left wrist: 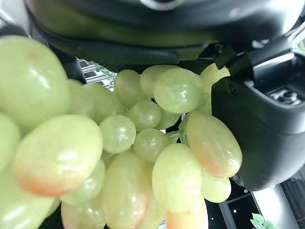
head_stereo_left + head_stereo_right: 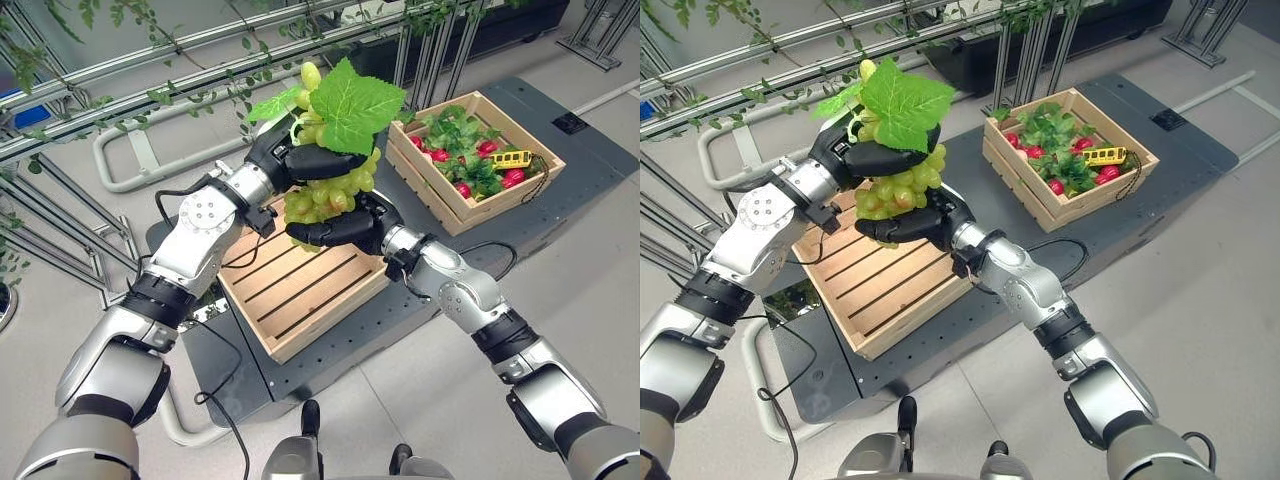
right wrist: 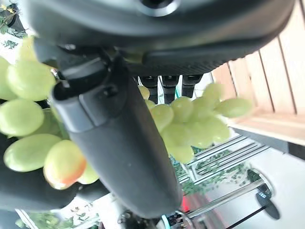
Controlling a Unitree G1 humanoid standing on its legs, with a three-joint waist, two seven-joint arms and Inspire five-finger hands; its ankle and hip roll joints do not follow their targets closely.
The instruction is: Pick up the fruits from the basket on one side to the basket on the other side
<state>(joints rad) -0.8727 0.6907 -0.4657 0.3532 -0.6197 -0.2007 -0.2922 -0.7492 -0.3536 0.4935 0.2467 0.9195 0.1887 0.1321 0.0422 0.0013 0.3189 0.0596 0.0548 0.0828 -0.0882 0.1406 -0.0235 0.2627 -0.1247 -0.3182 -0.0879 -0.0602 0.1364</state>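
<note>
Two silver-grey arms with rounded metal segments and black joint bands end in the dark left hand [image 2: 300, 160] and right hand [image 2: 345, 228].

1. Below the hands [image 2: 330, 228], the near crate [image 2: 300, 290] lies open, its slatted floor bare.
2. Right of them, the far crate [image 2: 440, 205] is crowded with leaves and red fruit [image 2: 440, 155].
3. Beyond them, a vine-hung rail [image 2: 200, 85] bars the way.
</note>
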